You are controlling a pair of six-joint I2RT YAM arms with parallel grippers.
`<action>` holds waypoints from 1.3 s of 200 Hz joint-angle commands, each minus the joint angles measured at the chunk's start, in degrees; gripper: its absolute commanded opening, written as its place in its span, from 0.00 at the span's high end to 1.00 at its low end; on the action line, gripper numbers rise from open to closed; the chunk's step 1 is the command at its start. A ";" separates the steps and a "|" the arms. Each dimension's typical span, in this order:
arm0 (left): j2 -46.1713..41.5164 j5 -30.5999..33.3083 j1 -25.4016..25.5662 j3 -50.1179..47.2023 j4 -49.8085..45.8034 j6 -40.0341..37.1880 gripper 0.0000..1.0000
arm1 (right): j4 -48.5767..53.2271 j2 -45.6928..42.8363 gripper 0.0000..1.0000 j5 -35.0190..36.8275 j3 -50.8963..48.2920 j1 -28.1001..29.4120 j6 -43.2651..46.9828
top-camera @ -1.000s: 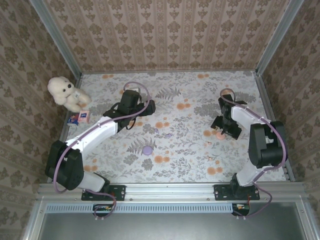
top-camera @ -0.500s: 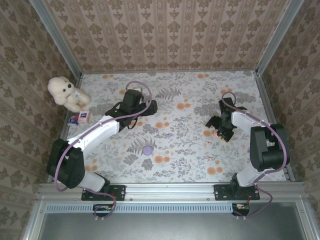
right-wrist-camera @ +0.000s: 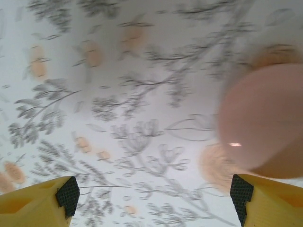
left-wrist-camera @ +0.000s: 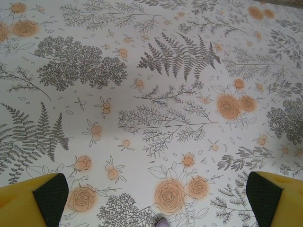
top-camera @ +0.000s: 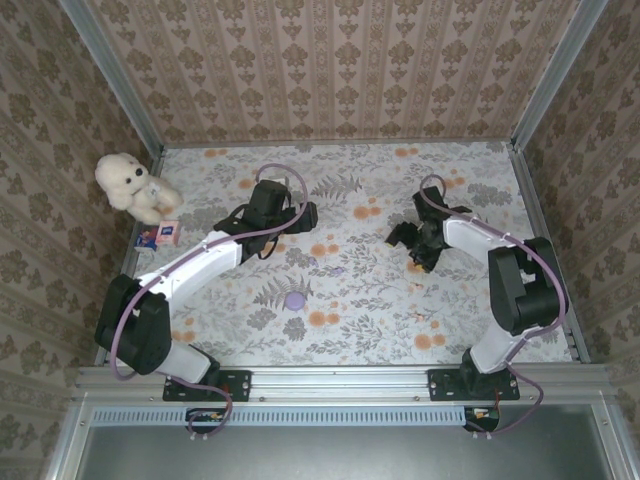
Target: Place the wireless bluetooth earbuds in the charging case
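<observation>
Top external: my right gripper [top-camera: 410, 243] swung inward near, apparently, a pink case [right-wrist-camera: 262, 120]; it and left gripper [left-wrist-camera: 156, 194] gape empty, nothing inserted.

My top camera sits above and behind my bases [top-camera: 215, 385], facing down and forward over the whole floral cloth [top-camera: 380, 300], far enough off to take in the papered walls [top-camera: 330, 70]; my left wrist camera looks forward and down past my left gripper [left-wrist-camera: 156, 195], near the cloth, its fingers [left-wrist-camera: 28, 201] in the bottom corners; my right wrist camera rides my right gripper [right-wrist-camera: 155, 195], so near the cloth that the print blurs, a round pink case [right-wrist-camera: 260, 123] at its right edge; all three views share the cloth.
</observation>
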State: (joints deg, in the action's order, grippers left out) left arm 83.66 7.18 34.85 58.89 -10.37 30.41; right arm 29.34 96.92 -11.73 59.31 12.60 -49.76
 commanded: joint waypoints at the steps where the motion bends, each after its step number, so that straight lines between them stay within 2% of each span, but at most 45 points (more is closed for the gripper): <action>1: 0.49 1.17 0.53 2.13 -0.70 -0.53 0.00 | 0.88 1.85 0.14 -2.04 4.15 1.89 -0.80; 20: 0.46 1.34 0.74 2.23 -0.88 -0.55 0.00 | 4.12 1.25 0.15 -2.73 6.59 3.26 0.13; 34: 0.46 1.48 0.77 2.33 -0.88 -0.59 0.00 | 7.33 -0.41 0.15 -0.51 8.17 3.66 1.18; 76: 1.39 1.10 0.91 2.88 -0.57 -0.66 0.00 | 18.43 -2.78 0.15 17.52 10.91 2.66 0.23; 98: 1.51 1.14 1.07 3.16 -0.70 -0.84 0.00 | 21.24 -2.05 0.15 22.53 9.95 0.90 -4.05; 142: 1.51 1.17 1.18 2.87 -0.70 -1.01 0.00 | 20.50 0.02 0.14 21.70 8.22 -0.43 -11.16; 260: 1.88 0.62 1.18 2.63 0.02 -1.14 0.00 | 16.93 6.90 0.17 17.44 8.37 -0.94 -13.59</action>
State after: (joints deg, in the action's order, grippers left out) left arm 84.82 7.51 35.66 59.83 -10.72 30.22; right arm 46.41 102.45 6.83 68.03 11.88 -61.98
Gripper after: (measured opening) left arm 0.999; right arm 0.837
